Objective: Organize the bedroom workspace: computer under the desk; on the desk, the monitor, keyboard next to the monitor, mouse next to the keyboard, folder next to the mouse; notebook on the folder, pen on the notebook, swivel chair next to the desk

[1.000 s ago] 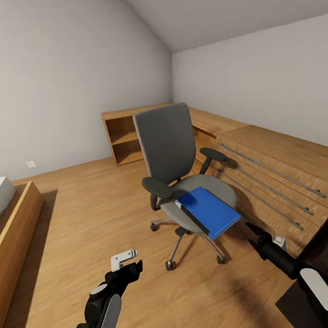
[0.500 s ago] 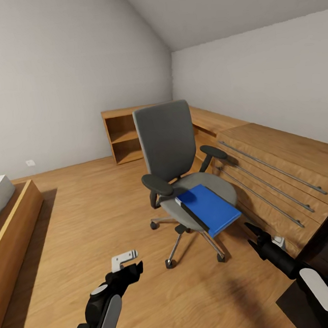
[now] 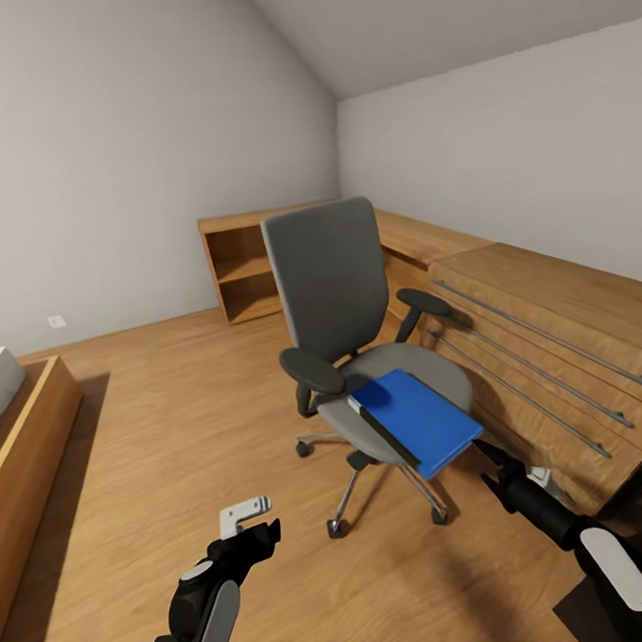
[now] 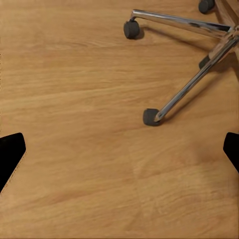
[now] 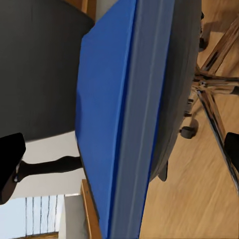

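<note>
- The chair stands on the plank floor of the bedroom, at the middle of the head view, its tall grey back upright and its chrome base spread on castors.
- The folder lies flat on the seat, at about 4 o'clock from the seat's centre, its near corner overhanging the front edge; a dark spine runs along its left side.
- At 3 o'clock from the chair is a wooden chest with long bar handles; at 11 o'clock, against the far wall, an open shelf.
- A bed frame sits at 9 o'clock.
- The left gripper hangs above bare floor at 7 o'clock from the chair, well apart from it; in the left wrist view its dark fingertips sit at opposite edges, spread wide, nothing between them.
- The right gripper is at 5 o'clock from the seat, just beside the folder's near corner; whether it touches is unclear.
- In the right wrist view the folder's edge is close ahead, and the fingertips stand wide apart, holding nothing.
</note>
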